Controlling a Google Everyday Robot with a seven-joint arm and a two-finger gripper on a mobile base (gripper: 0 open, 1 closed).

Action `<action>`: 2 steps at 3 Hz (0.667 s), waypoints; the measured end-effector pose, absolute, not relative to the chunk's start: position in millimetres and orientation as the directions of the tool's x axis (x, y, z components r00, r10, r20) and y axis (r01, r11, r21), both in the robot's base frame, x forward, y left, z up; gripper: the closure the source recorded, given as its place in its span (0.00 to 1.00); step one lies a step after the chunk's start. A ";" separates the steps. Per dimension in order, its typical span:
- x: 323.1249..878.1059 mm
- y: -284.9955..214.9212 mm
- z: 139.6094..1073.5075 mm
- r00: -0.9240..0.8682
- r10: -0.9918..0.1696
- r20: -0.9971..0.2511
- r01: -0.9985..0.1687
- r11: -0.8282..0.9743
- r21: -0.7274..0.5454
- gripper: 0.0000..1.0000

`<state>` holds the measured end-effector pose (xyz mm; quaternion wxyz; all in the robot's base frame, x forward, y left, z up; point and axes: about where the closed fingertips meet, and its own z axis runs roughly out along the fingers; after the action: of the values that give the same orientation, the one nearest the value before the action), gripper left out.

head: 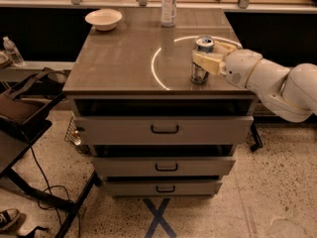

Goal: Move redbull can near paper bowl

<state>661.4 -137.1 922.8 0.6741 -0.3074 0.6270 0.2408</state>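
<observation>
The redbull can (199, 75) stands upright on the right part of the brown cabinet top (124, 58), near its front edge. My gripper (203, 53) reaches in from the right on a white arm, with one cream finger (207, 63) across the can's front and the other behind it. It is shut on the can. The paper bowl (103, 19) sits at the far left corner of the top, well away from the can.
A clear plastic bottle with a white label (169, 4) stands at the far middle of the top. The cabinet has three drawers (163, 129) below. A dark chair and cables (25, 108) are at the left, with a small bottle (12, 51) behind.
</observation>
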 end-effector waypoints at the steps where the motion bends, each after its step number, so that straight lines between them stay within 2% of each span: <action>1: 661.4 -136.5 922.9 0.098 -0.061 -0.993 -0.711 0.694 -0.112 1.00; 2: 688.0 -118.7 954.9 0.124 0.022 -0.992 -0.735 0.674 -0.077 1.00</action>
<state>688.0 -118.7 954.9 0.6887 -0.2961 0.6021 0.2748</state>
